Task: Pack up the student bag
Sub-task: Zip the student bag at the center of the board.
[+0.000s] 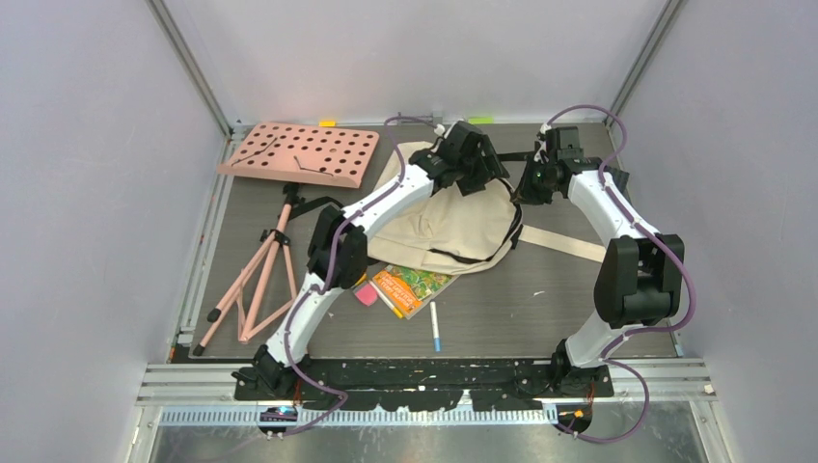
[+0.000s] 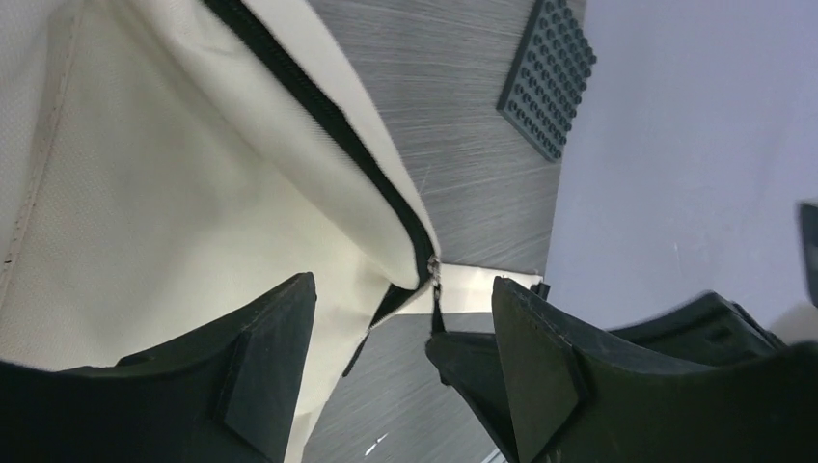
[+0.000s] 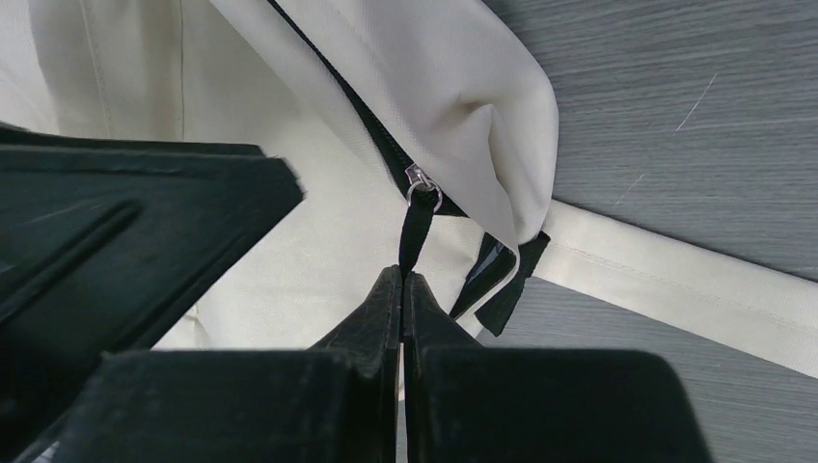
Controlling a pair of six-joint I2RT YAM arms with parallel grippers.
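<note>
The cream student bag (image 1: 444,227) lies crumpled on the grey table (image 1: 540,309), with a picture book (image 1: 410,287) just at its near side. At its far right corner the left gripper (image 2: 400,318) hangs open over the zipper end (fingers spread), and the right gripper (image 3: 402,280) pinches the black zipper pull (image 3: 417,227)

Pink pegboard (image 1: 299,152) lies beyond a pink tripod (image 1: 278,236).

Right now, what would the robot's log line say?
right claw: shut on zipper pull | left claw: open by student bag | book, pen: outside bag
</note>
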